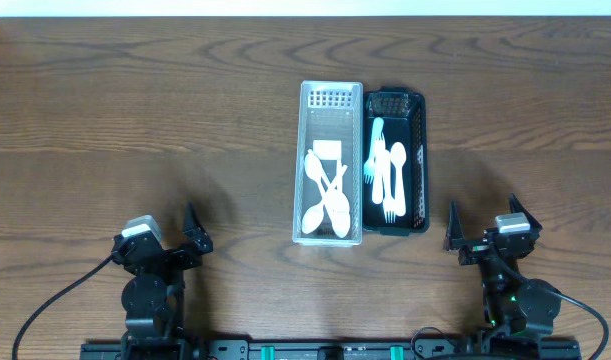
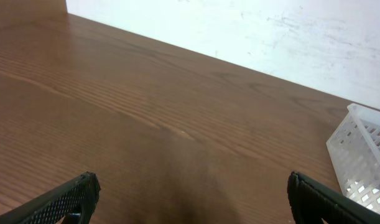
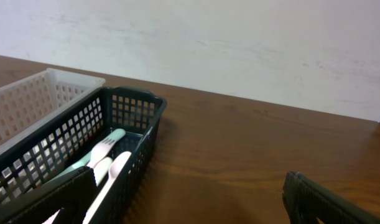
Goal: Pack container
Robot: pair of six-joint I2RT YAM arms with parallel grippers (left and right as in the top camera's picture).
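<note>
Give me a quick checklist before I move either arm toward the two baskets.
1. Left gripper open, nothing between the fingers: ok.
2. Right gripper open, nothing held: ok.
3. White basket upright, spoons lying inside: ok.
4. Black basket upright beside it, on the right arm's side, cutlery inside: ok.
5. Both grippers apart from the baskets: ok.
6. What remains to pack: cannot tell.
</note>
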